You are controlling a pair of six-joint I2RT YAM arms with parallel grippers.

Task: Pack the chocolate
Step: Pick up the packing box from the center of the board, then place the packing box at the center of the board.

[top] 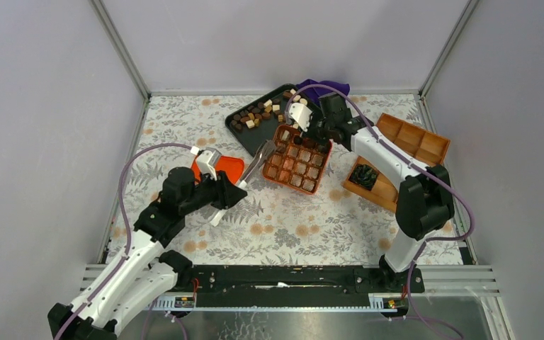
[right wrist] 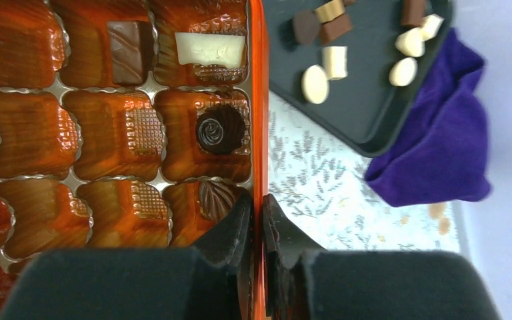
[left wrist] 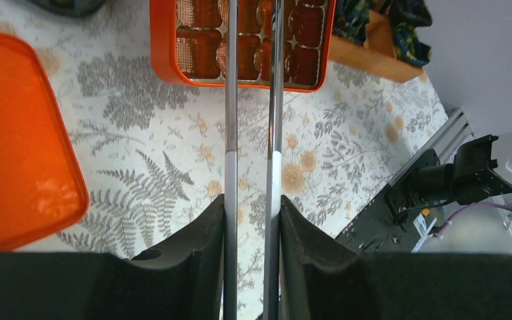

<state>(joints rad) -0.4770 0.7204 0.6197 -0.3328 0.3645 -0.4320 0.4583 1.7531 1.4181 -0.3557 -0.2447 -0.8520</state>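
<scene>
Loose chocolate pieces (top: 255, 115), brown and cream, lie on a black tray (top: 255, 140); some show in the right wrist view (right wrist: 315, 84). An orange compartment box (top: 324, 168) sits beside the tray. It holds a few pieces: a brown bar (right wrist: 128, 43), a white one (right wrist: 210, 49), a dark round one (right wrist: 221, 129) and a leaf-shaped one (right wrist: 215, 199). My right gripper (top: 310, 134) (right wrist: 259, 220) is shut on the box's wall (right wrist: 259, 100). My left gripper (top: 230, 195) (left wrist: 253, 207) is shut on metal tongs (top: 256, 165) (left wrist: 231, 100), whose tips reach over the box (left wrist: 167, 67).
An orange lid (top: 228, 168) (left wrist: 20, 133) lies left of the tongs. Orange divided trays (top: 414, 138) stand at the right, one holding dark crinkled rolls (top: 363, 176) (left wrist: 373, 20). A purple cloth (top: 326, 88) (right wrist: 440, 147) lies behind the black tray. Walls enclose the table.
</scene>
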